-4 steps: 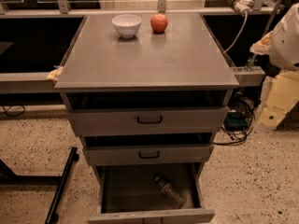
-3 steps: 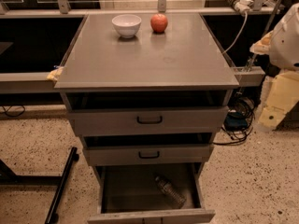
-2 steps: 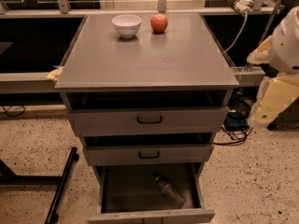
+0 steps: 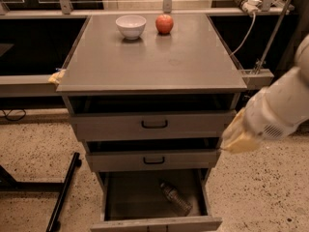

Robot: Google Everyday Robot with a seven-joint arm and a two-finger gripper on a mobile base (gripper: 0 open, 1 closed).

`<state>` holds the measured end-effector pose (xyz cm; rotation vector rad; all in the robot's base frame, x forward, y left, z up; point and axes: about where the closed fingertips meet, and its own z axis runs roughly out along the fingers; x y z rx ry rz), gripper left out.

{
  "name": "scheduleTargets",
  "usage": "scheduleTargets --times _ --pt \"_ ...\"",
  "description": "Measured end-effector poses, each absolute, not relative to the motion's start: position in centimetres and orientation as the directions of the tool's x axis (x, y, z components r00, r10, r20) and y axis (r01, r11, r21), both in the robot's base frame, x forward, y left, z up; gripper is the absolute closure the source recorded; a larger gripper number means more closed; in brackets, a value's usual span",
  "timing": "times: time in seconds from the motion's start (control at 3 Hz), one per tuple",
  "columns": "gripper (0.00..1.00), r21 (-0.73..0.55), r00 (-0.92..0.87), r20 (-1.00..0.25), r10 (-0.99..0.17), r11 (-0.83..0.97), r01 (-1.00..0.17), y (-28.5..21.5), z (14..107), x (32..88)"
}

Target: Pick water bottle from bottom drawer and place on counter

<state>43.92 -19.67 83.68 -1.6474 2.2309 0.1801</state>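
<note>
The water bottle [image 4: 175, 197] lies on its side in the open bottom drawer [image 4: 120, 204], right of the middle, cap toward the back. The counter [image 4: 159, 62] is the grey top of the cabinet. My white arm comes in from the right; its yellowish end with the gripper [image 4: 237, 138] hangs beside the cabinet's right front corner, level with the middle drawer. It is above and to the right of the bottle and apart from it.
A white bowl [image 4: 131, 26] and a red apple [image 4: 164, 23] stand at the back of the counter. The two upper drawers with black handles [image 4: 154, 124] stand slightly ajar. A black stand leg [image 4: 65, 190] lies on the floor at left. Cables and rails are at back right.
My arm has swung left and down, from beside the counter's right edge to the cabinet's right front corner. The bottle and drawers have not moved.
</note>
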Motion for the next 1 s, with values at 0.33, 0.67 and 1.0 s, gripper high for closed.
scheduleTargets --times 0.33,0.67,1.0 --pt "0.88 0.030 -0.315 -0.422 -0.850 0.334 -0.942 -18.1 71.7 43.7" --pt "1.00 0.021 -0.333 -0.453 -0.827 0.363 -0.932 -17.8 68.9 45.3" --pt "1.00 0.020 -0.326 -0.444 -0.835 0.355 -0.935 -17.8 69.8 44.9"
